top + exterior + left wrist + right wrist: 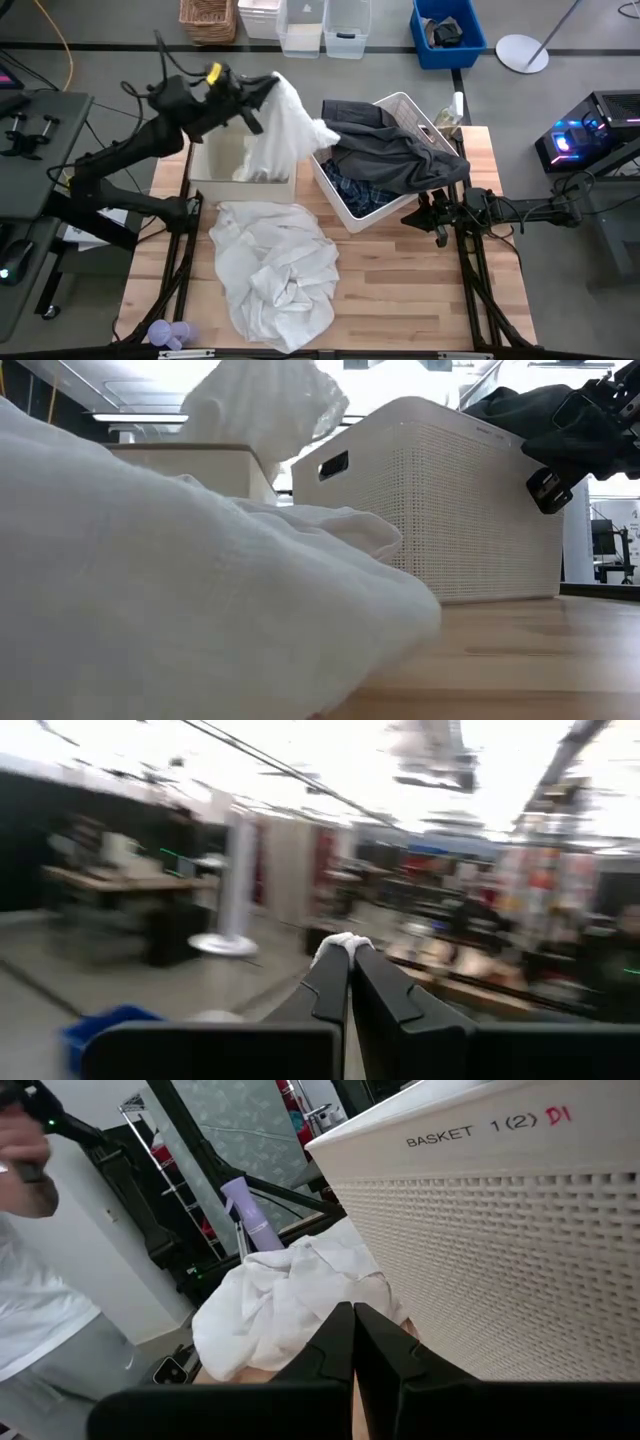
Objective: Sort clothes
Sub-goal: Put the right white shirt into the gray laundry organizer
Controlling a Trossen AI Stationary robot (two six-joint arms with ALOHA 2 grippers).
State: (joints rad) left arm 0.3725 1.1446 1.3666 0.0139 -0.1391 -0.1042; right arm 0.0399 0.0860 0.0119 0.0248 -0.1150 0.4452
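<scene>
White garment (283,125) hanging bunched over beige bin (205,170); second white one (275,270) crumpled on table; dark grey one (400,150) draped across basket (340,205), plaid shirt (360,192) beneath.

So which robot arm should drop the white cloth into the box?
Left. Its gripper already pinches the white garment above the beige bin. The right gripper waits, shut, beside the white basket.

The white garment (275,270) on the table is soft, crinkly matt cloth, same as the one hanging from the left gripper (262,100). Basket (450,510) is matt white plastic with a perforated, woven-looking texture; the table (400,290) is smooth pale wood planks.
</scene>
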